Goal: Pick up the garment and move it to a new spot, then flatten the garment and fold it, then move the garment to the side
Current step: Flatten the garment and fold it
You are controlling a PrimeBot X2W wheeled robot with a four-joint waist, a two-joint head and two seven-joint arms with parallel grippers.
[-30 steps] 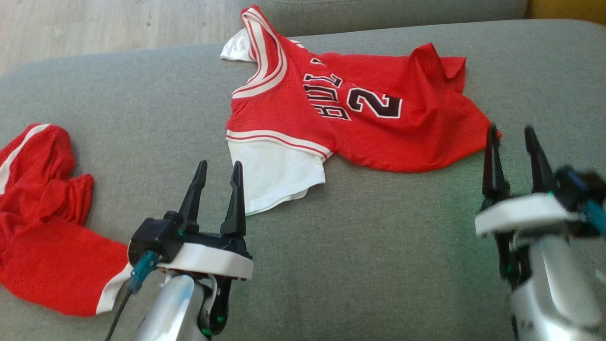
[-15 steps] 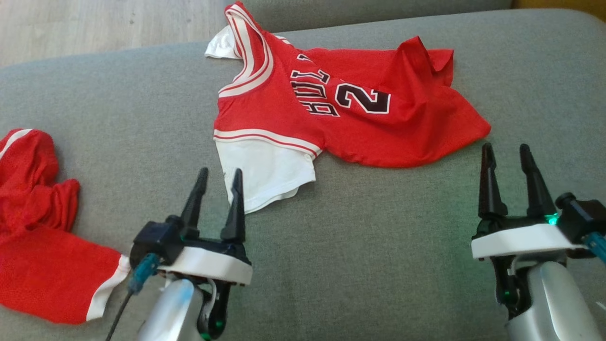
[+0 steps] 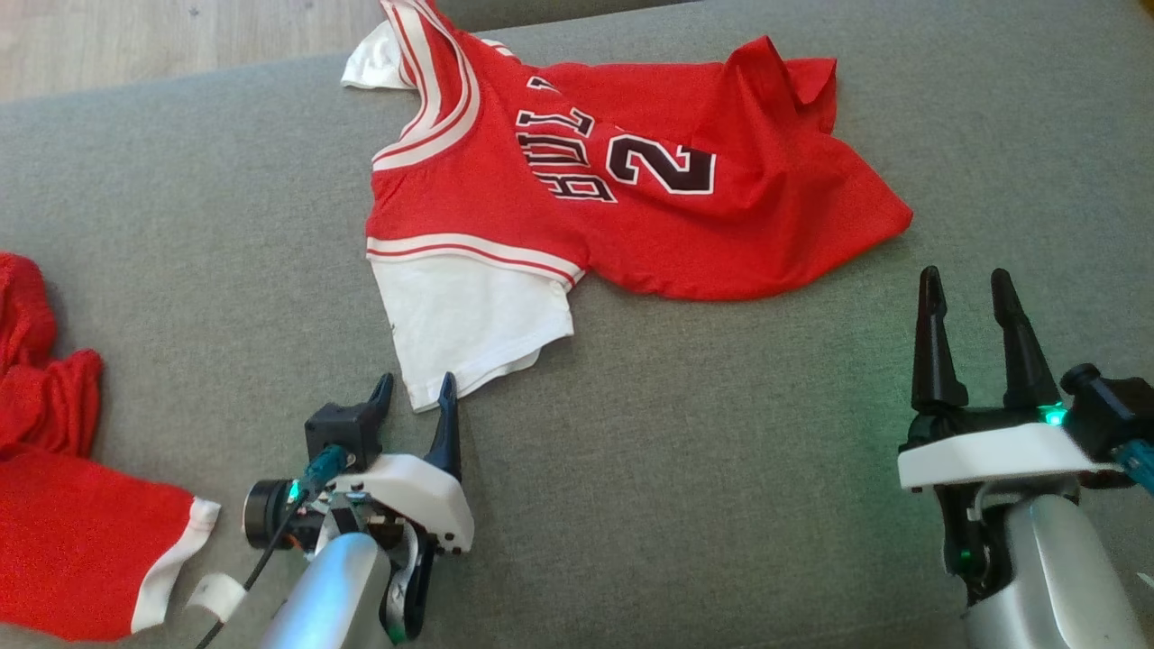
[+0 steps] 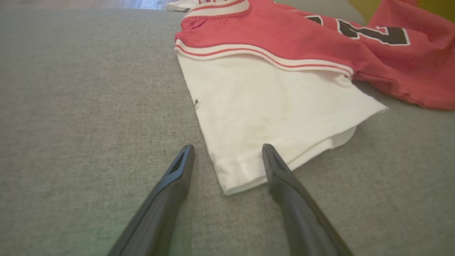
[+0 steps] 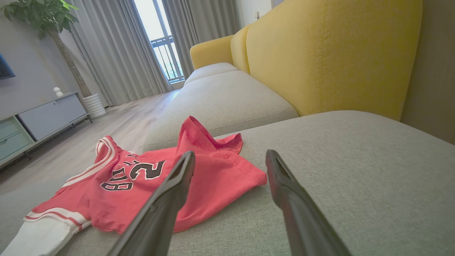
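The garment (image 3: 631, 207) is a red jersey with white sleeves and dark lettering, lying rumpled on the grey sofa cushion (image 3: 676, 469). Its near white sleeve (image 3: 469, 320) points toward me. My left gripper (image 3: 416, 392) is open, tipped down, its fingertips straddling the sleeve's hem corner (image 4: 234, 177). The left gripper (image 4: 227, 151) holds nothing. My right gripper (image 3: 970, 284) is open and empty, hovering just short of the jersey's red bottom corner (image 3: 888, 221). In the right wrist view the garment (image 5: 142, 185) lies ahead and left of the right gripper (image 5: 230, 156).
A second red garment with white trim (image 3: 63, 505) is bunched at the cushion's left edge. A yellow sofa back (image 5: 334, 53) rises on the right, with another grey cushion (image 5: 220, 96) beyond. Wooden floor (image 3: 135, 36) lies past the cushion's far edge.
The head camera has tilted, shifting the whole scene up and left. My left gripper has dipped forward to the white sleeve's hem. The right gripper has drawn back from the red corner.
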